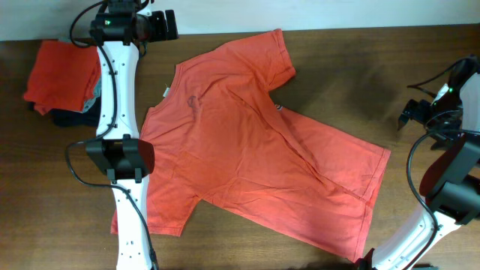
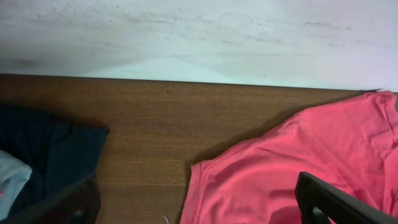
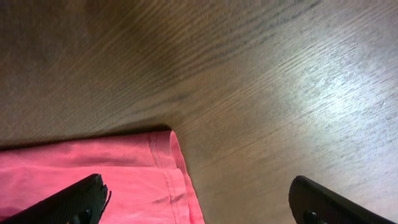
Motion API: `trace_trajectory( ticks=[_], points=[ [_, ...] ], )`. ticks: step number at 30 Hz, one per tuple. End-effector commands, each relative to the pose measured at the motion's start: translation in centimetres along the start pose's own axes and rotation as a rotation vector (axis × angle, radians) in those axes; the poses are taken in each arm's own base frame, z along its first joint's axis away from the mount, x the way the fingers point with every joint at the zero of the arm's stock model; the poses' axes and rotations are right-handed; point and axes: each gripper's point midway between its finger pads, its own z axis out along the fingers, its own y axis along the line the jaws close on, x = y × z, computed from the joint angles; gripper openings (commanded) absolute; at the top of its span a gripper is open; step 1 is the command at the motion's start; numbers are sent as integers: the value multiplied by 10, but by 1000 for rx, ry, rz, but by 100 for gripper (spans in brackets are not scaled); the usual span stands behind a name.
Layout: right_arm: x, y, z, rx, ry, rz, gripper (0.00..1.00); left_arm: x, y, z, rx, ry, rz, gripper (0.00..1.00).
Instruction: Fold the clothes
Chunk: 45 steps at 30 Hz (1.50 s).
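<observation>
Orange-red cotton T-shirt (image 1: 255,142) lies wrinkled on wood-grain table (image 1: 337,60); left end effector (image 2: 199,208) and right end effector (image 3: 199,205) stand apart

Overhead: fixed above my table (image 1: 60,187), facing straight down, far enough back to hold the whole orange-red T-shirt (image 1: 255,142).
Left wrist: behind my left gripper (image 2: 199,210), raised above the table, facing across the wood to the white wall (image 2: 199,37).
Right wrist: behind my right gripper (image 3: 199,202), close above the wood, tilted down.
Shared: each wrist view catches an edge of the T-shirt that overhead shows entire; for the right wrist, a hem corner.
</observation>
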Motion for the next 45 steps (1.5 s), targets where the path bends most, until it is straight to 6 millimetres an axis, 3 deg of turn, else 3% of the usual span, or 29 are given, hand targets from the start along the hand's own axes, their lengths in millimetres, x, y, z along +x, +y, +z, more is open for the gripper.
trace_trajectory(
  ticks=[1, 4, 7, 11, 14, 20, 24, 27, 28, 30, 33, 36, 41, 45],
  points=[
    [-7, 5, 1, -38, -22, 28, 98, -6, -5, -9, 17, -19, 0, 99],
    [-2, 29, -1, -175, 4, 26, 98, -6, -5, -9, 17, -19, 1, 99],
    [24, 45, -7, -276, 121, 42, 98, -6, -5, -9, 17, -19, 1, 99],
    [21, 54, -9, -326, 111, 33, 97, -6, -5, -9, 17, -19, 1, 99],
    [29, 63, -9, -320, 123, -56, 89, -6, -5, -9, 17, -19, 1, 99],
    [49, 88, -3, -214, 150, -205, 89, -6, -5, -9, 17, -19, 0, 99],
    [75, 126, 2, -103, 158, -460, 88, -6, -4, -9, 16, -18, 1, 99],
    [94, 155, 6, -36, 148, -636, 72, -6, -5, -9, 16, -18, 1, 99],
    [98, 162, 7, -4, 137, -686, 73, -6, -5, -9, 16, -18, 1, 99],
    [105, 176, 9, 65, 104, -761, 93, -6, -5, -9, 16, -18, 1, 99],
    [121, 197, 11, 86, 92, -840, 100, -6, -5, -9, 16, -18, 1, 99],
    [135, 210, 13, 107, 88, -899, 99, -6, -5, -9, 16, -18, 1, 99],
    [150, 223, 14, 114, 91, -950, 69, -6, -5, -9, 16, -18, 1, 100],
    [158, 222, 20, 117, 115, -962, 57, -6, -5, -9, 16, -18, 0, 99]
  ],
)
